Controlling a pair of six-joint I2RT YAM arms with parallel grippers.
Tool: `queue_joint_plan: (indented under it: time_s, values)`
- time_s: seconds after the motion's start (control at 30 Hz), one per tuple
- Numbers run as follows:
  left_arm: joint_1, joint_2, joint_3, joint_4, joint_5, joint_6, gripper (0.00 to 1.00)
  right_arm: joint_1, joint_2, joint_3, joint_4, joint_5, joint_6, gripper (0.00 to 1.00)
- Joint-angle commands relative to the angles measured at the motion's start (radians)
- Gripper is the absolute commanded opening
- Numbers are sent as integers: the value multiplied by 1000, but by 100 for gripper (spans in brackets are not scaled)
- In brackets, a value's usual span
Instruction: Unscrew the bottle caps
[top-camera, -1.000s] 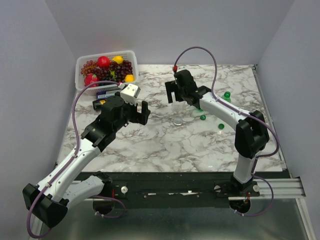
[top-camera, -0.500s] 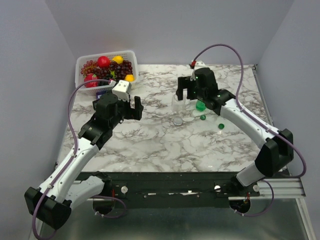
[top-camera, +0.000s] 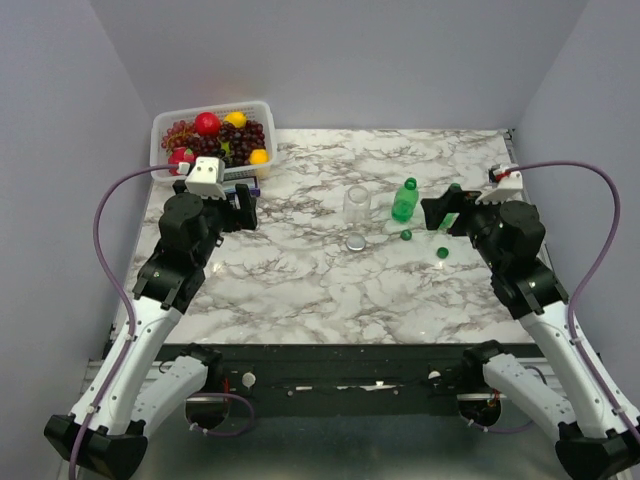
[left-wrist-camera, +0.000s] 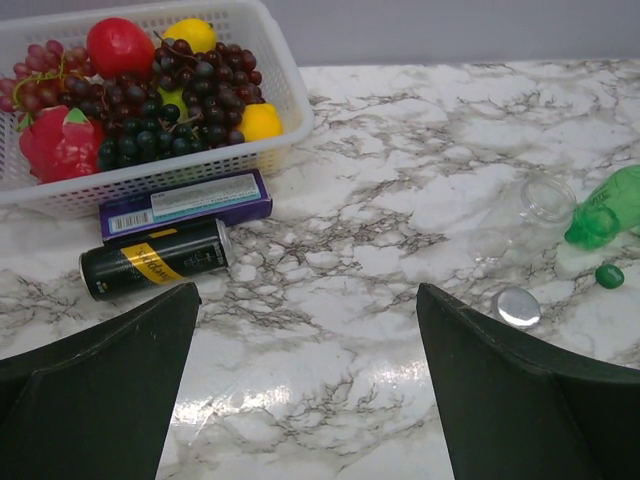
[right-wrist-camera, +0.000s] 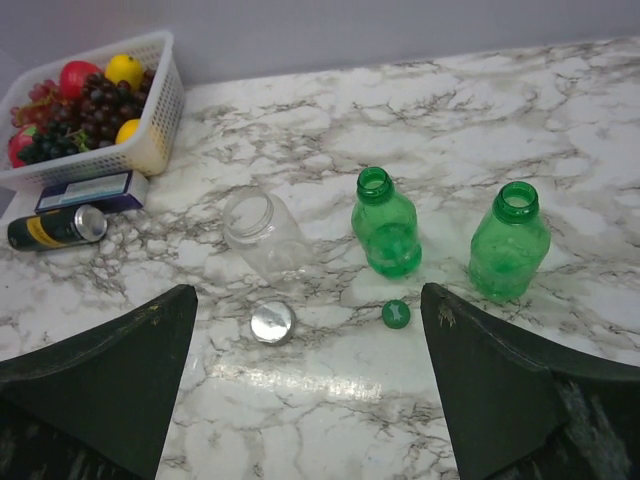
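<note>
Caps removed from all three bottles; both sets of fingers apart, holding nothing.

In the right wrist view, the clear bottle, centre green bottle and right green bottle stand open-necked mid-frame on the bench. The silvery cap and one green cap lie just below them. In the top view, the second green cap lies right of centre. Left fingers and right fingers stand wide apart.

The left claw has pulled back toward the surface's left edge — the right claw has left the clear bottle for the right edge.
</note>
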Motion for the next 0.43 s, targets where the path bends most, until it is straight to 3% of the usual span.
queue_joint_plan:
  time_s: [0.0, 0.4]
  values:
    - [4, -22, -9, 48, -5, 16, 99, -6, -90, -86, 15, 37, -3, 100]
    - [2, -31, -27, 71, 4, 13, 99, -5, -173, -118, -2, 77, -43, 100]
